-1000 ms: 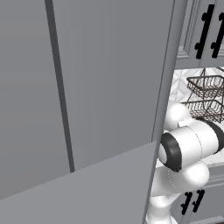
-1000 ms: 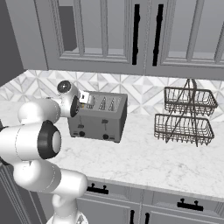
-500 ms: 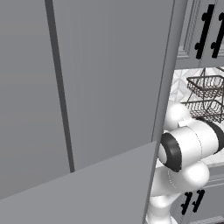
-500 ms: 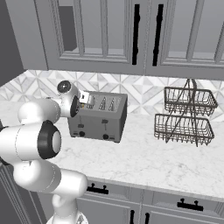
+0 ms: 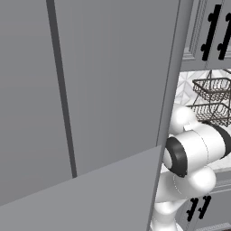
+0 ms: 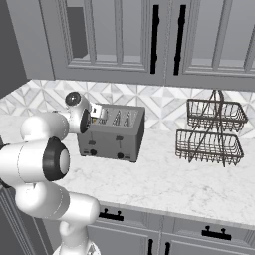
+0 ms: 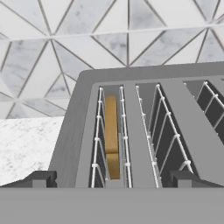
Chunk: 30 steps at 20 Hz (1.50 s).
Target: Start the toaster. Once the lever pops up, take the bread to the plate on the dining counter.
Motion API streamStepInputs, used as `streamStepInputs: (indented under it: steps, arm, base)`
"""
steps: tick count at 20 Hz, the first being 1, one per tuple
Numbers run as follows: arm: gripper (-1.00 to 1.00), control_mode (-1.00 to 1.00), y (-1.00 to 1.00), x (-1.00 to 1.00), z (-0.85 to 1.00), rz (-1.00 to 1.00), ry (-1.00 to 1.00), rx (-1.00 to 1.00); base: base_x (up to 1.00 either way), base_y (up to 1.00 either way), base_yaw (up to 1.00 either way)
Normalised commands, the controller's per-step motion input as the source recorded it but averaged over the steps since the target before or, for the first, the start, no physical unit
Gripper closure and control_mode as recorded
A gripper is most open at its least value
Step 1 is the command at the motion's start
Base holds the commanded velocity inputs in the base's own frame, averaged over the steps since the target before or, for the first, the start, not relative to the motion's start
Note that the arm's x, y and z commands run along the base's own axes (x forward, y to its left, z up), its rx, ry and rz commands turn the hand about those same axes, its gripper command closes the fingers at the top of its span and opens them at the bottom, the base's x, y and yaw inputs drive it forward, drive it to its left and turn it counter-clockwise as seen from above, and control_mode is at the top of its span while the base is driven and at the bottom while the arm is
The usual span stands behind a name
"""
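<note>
From the left: a tall grey cabinet side (image 5: 90, 90) walls off that flank, then my own arm, then the toaster (image 6: 113, 134) on the marble counter (image 6: 164, 184), and well off to the right a two-tier wire basket rack (image 6: 211, 132). My gripper (image 6: 98, 112) hovers over the toaster's left end, just above its top, jaws spread wide and holding nothing; in the hand view my fingertips (image 7: 41, 178) straddle the near end of the slots.

The bread (image 7: 111, 135) sits sunk in the left slot, on edge between the white wire guides, a thin tan-brown slice with only its top edge showing.

I judge the toaster already started. The risk is that I am above the slots, while the lever sits on the front face. Coming straight down, a fingertip could snag the wire guides or press on the bread. Pushing off-centre could also slide the toaster along the counter.
</note>
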Motion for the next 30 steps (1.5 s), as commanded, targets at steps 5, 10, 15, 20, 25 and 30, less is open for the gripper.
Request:
streamStepInputs:
  steps: [5, 10, 15, 20, 25, 30]
  arm:
    - [-1.0, -1.0, 0.0, 0.0, 0.0, 0.0, 0.0, 0.0]
    - [-1.0, -1.0, 0.0, 0.0, 0.0, 0.0, 0.0, 0.0]
    - [-1.0, -1.0, 0.0, 0.0, 0.0, 0.0, 0.0, 0.0]
    - [-1.0, -1.0, 0.0, 0.0, 0.0, 0.0, 0.0, 0.0]
    - [-1.0, -1.0, 0.0, 0.0, 0.0, 0.0, 0.0, 0.0]
    - [-1.0, -1.0, 0.0, 0.0, 0.0, 0.0, 0.0, 0.0]
  base:
    - [0.0, 0.0, 0.0]
    - [0.0, 0.0, 0.0]
    - [0.0, 0.0, 0.0]
    - [0.0, 0.0, 0.0]
    - [0.0, 0.0, 0.0]
    - [0.0, 0.0, 0.0]
